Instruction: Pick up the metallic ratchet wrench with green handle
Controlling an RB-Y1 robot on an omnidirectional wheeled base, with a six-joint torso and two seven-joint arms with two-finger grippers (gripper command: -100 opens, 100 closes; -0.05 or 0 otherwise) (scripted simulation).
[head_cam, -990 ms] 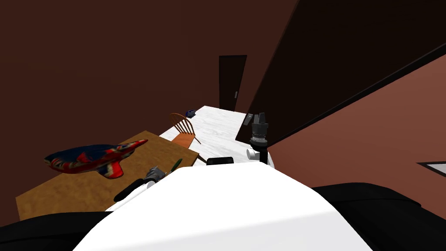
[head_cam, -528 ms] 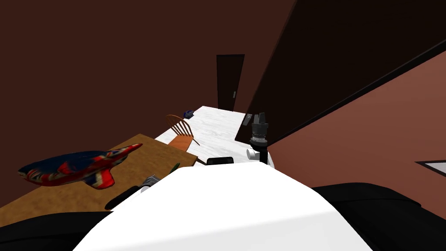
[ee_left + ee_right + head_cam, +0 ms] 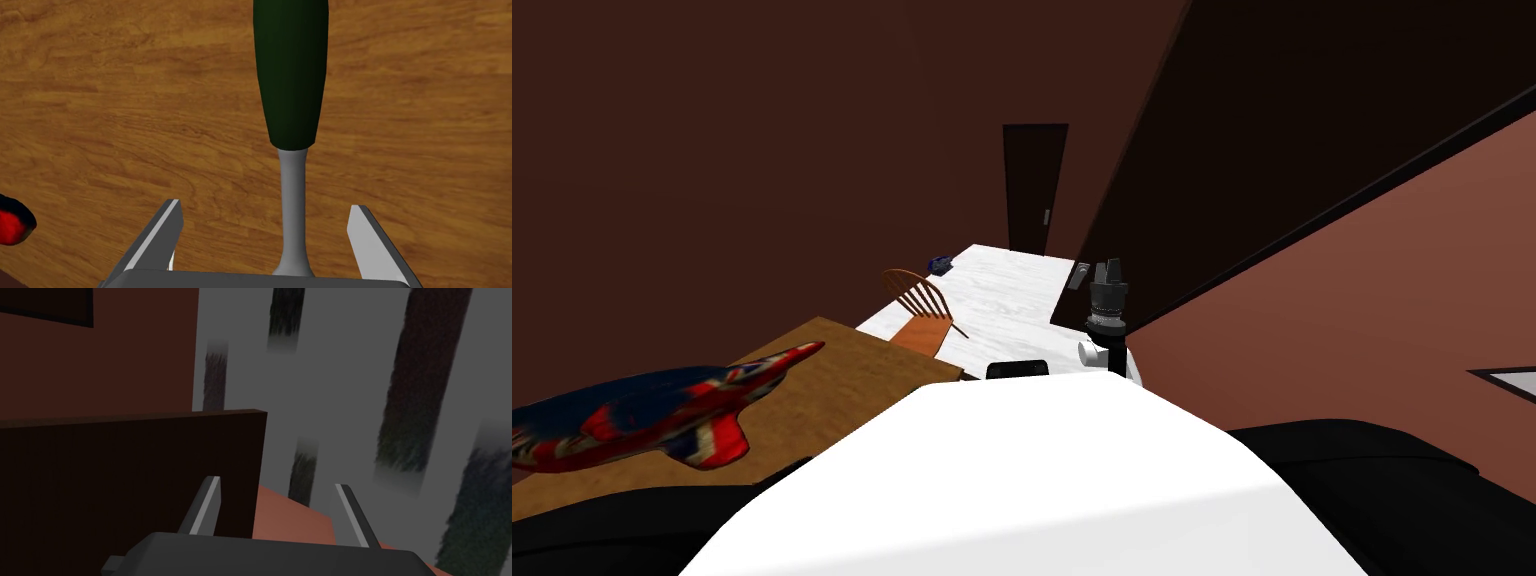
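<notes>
Where the wrench [image 3: 291,75] lies flat on the table [image 3: 100,110], its long axis runs straight out from the left gripper [image 3: 264,205]. The green handle points away and the grey shank lies between the spread fingers, touching neither; the head end is hidden under the gripper body. Head view: a red-blue object [image 3: 642,415] on the table, a chair [image 3: 917,305] beyond its far corner. Right gripper [image 3: 1109,266] stands well clear of the table, fingers apart
</notes>
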